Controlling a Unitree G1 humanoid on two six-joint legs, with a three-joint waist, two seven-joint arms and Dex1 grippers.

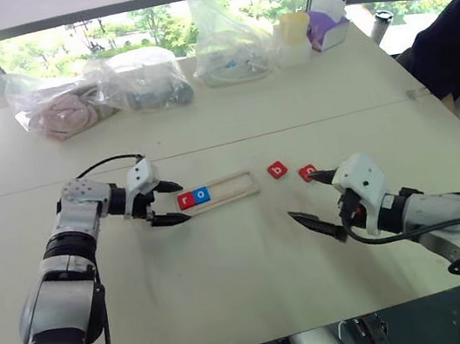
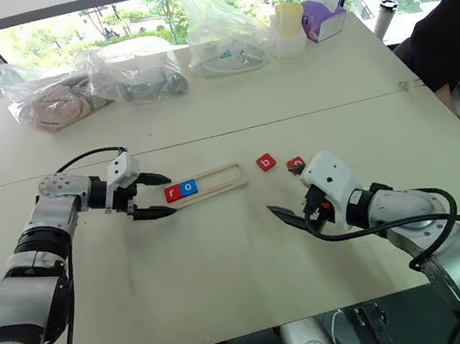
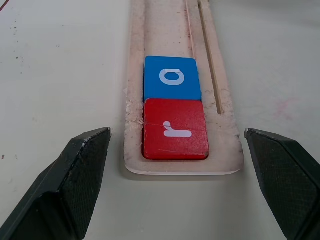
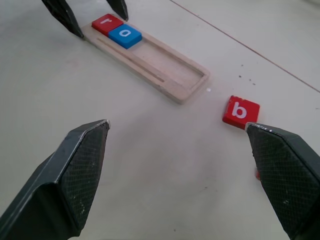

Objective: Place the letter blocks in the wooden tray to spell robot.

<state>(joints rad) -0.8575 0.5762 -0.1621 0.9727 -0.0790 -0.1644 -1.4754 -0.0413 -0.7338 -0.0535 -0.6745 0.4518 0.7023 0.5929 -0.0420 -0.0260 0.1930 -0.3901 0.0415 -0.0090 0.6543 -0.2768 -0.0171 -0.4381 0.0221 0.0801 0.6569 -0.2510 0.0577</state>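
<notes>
Left pincer (image 1: 165,203) gapes empty at the wooden tray's (image 1: 237,187) end; right pincer (image 1: 314,200) spreads beside a red block (image 1: 307,172). Left wrist: red r block (image 3: 175,129) touches blue o block (image 3: 171,78). Right wrist: red b block (image 4: 241,112) lies on the bench (image 4: 165,165).

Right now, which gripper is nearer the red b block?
Right. The right gripper is open just beside the red b block; the left gripper sits open at the wooden tray's left end.
</notes>
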